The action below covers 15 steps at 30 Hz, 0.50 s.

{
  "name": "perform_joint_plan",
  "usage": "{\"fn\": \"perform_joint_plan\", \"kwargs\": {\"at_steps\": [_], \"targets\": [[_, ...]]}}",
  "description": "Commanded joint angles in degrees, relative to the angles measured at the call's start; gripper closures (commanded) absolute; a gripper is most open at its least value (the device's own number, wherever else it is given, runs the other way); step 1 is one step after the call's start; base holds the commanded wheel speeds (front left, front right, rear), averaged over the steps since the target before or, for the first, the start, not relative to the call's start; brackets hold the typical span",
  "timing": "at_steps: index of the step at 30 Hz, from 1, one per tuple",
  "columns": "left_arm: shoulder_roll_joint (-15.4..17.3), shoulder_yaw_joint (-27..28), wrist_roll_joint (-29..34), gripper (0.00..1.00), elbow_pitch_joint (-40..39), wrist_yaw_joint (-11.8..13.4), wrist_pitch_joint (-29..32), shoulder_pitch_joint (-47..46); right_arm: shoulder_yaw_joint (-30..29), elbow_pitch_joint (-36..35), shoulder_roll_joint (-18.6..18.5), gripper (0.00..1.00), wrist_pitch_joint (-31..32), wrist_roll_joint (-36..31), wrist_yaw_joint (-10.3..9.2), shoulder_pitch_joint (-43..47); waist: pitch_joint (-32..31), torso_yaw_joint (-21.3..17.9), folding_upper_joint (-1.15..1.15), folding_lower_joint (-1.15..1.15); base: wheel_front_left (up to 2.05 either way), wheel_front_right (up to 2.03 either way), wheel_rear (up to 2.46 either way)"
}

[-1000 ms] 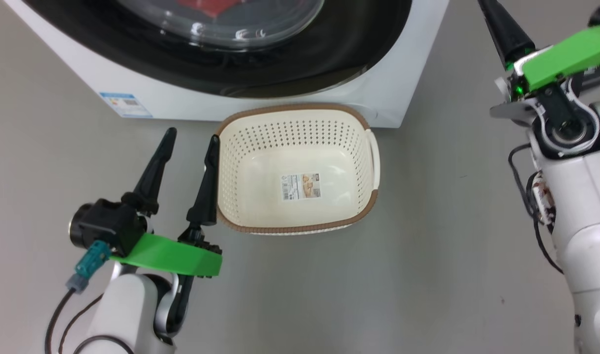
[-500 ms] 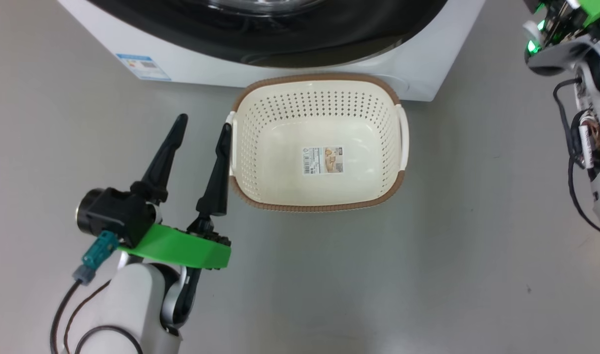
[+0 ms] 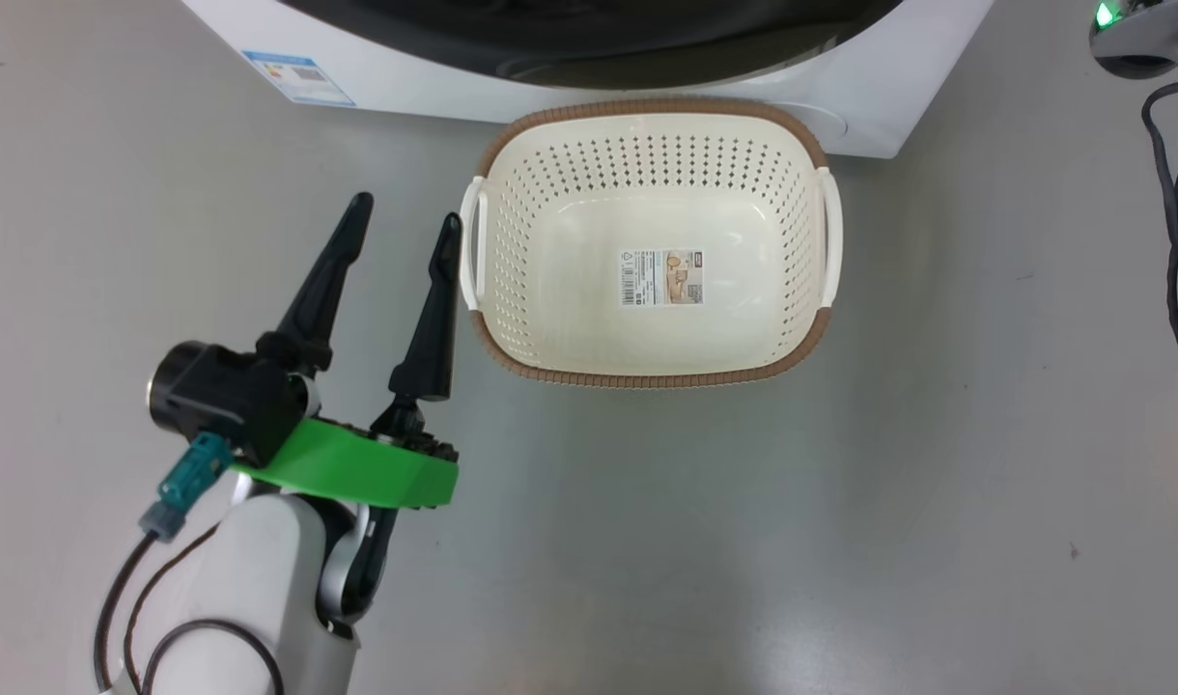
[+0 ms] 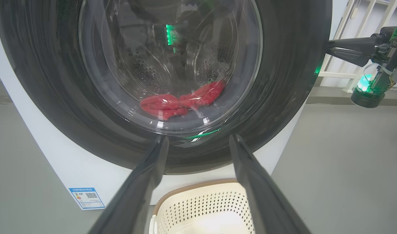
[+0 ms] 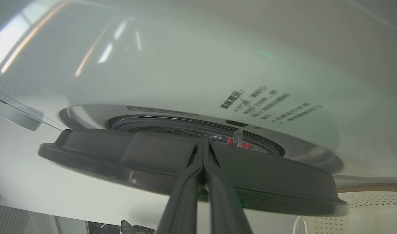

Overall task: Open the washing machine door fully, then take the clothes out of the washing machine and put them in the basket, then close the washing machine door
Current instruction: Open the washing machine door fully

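View shifted; basket [image 3: 647,104] just beside washing machine [image 3: 434,82].

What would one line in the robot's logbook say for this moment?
door slightly ajar | right gripper shut, tips at door edge | left gripper open beside basket | red clothes inside washer | basket empty

Even, diffuse light falls on the smooth grey floor [image 3: 840,541], leaving a pale sheen at the head view's right and only a faint shadow beside the cream-white perforated plastic basket with a brown rim [image 3: 647,378]. In the left wrist view, the round door's glossy black rim [image 4: 39,84] and bulging clear window [image 4: 172,58] carry white glints and a green lamp's reflection, while the left gripper [image 4: 198,138] looms slightly blurred. In the right wrist view, the big white washing machine front [image 5: 185,65] is hazy, streaked with bright reflections at upper left.
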Motion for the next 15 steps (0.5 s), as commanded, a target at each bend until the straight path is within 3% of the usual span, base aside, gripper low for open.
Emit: {"fn": "perform_joint_plan", "kwargs": {"at_steps": [1, 15], "targets": [[1.53, 1.33, -0.13, 0.00, -1.62, -0.25, -0.45, -0.66, 0.56, -0.81, 0.39, 1.00, -0.05, -0.66, 0.05, -1.76, 0.53, 0.33, 0.00, 0.00, 0.00, 0.00, 0.00], [1.53, -0.08, -0.99, 0.00, -1.64, -0.30, -0.45, -1.71, 2.44, 1.60, -0.12, 1.00, 3.44, -1.33, 0.05, -5.61, 2.13, 1.61, 0.00, 0.00, 0.00, 0.00, 0.00]]}}
